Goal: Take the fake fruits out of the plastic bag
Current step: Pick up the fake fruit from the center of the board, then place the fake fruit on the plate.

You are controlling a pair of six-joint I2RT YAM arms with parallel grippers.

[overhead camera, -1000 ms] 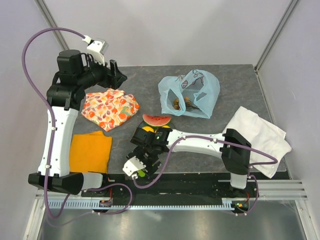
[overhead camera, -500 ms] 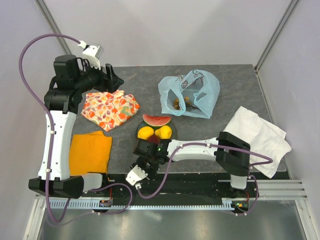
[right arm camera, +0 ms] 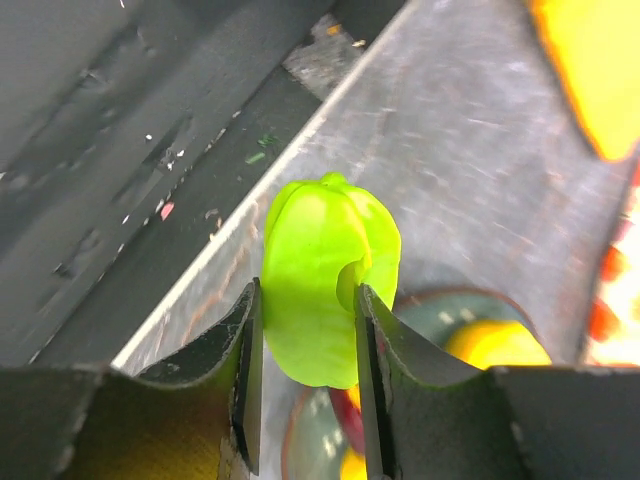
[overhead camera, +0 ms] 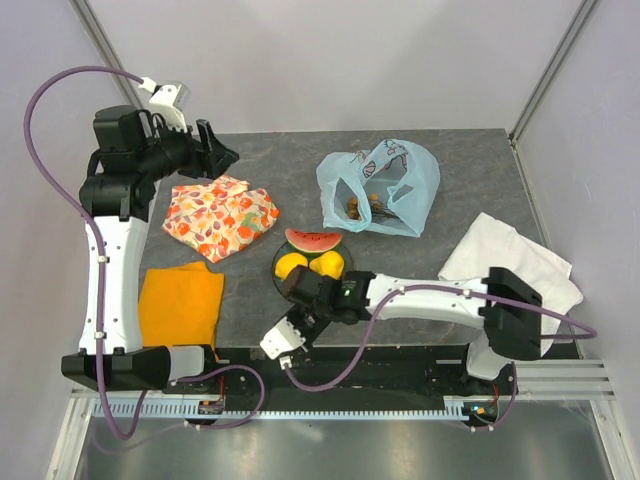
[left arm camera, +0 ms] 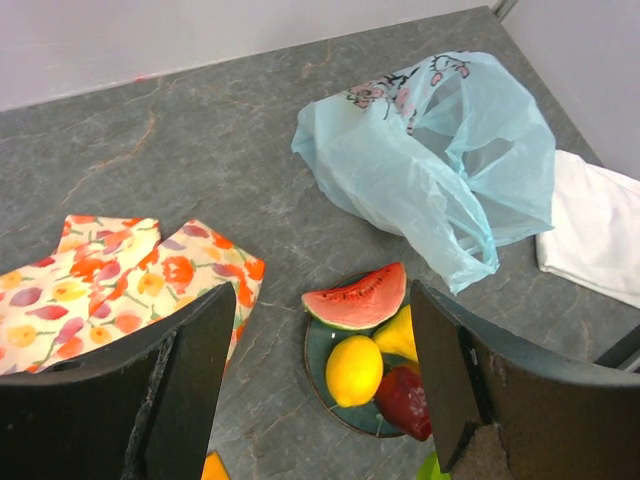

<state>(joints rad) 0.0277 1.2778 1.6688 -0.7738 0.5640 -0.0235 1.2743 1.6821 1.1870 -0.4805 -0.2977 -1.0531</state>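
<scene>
Progress: two lemons (overhead camera: 291,264), the watermelon slice (overhead camera: 313,240) and the dark red fruit (left arm camera: 408,398) lie on the dark plate (overhead camera: 277,262), near side of the plastic bag (overhead camera: 400,200). The right gripper (right arm camera: 308,300) is clamped on the green piece (right arm camera: 320,250) over the near table edge, beside the plate. A brownish grape bunch (overhead camera: 362,205) shows inside the bag: judged the last item to extract. The left gripper (left arm camera: 322,300) hangs spread and empty, far left
</scene>
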